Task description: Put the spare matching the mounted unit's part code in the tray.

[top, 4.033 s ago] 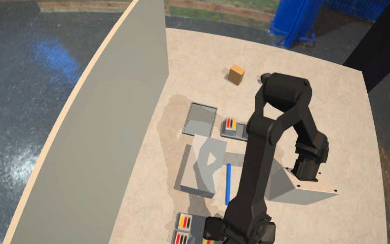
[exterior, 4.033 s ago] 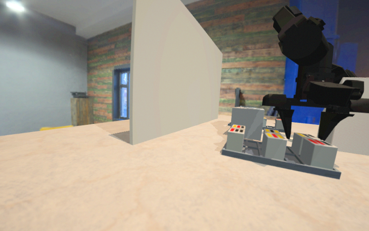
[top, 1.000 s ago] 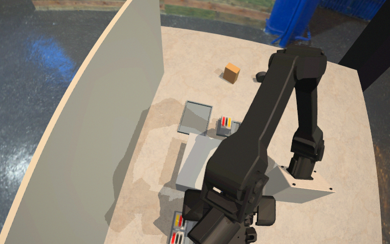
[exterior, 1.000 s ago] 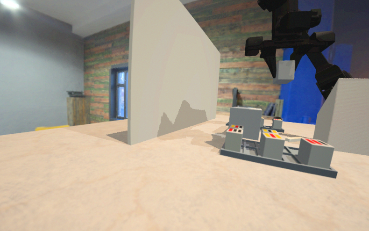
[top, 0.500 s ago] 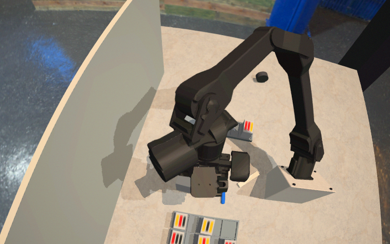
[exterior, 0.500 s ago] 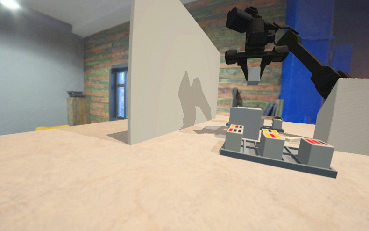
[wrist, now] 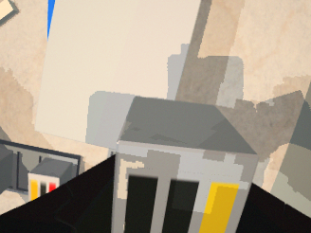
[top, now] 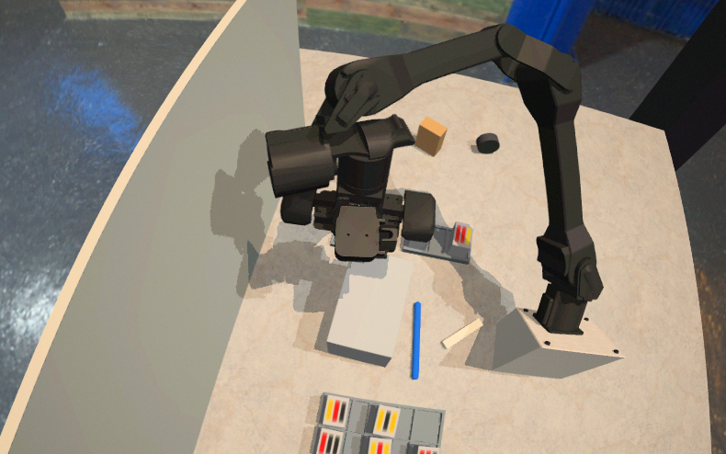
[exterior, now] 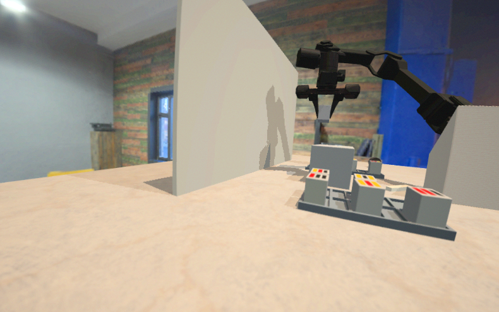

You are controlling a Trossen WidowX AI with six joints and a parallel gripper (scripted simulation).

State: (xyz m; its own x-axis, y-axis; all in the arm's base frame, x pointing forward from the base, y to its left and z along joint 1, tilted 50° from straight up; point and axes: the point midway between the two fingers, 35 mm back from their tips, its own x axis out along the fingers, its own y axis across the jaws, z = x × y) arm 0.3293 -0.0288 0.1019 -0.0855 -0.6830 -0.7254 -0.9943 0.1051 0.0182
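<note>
One spare point(wrist: 180, 210) clamped in gripper point(exterior: 324, 113); 5 spares left in rack point(top: 426, 425).

Top view: high above table point(top: 608, 186), angled down, most of work area in frame, arm base at right.
Exterior view: near table level, beyond spare rack point(exterior: 375, 219), facing back across surface toward brick wall; rack close, arm farther.
Wrist view: on arm, facing straight down, very close over white block point(wrist: 120, 44).
Shared: white block point(top: 371, 310), point(exterior: 330, 158); rack point(top: 380, 428) in top and exterior.
</note>
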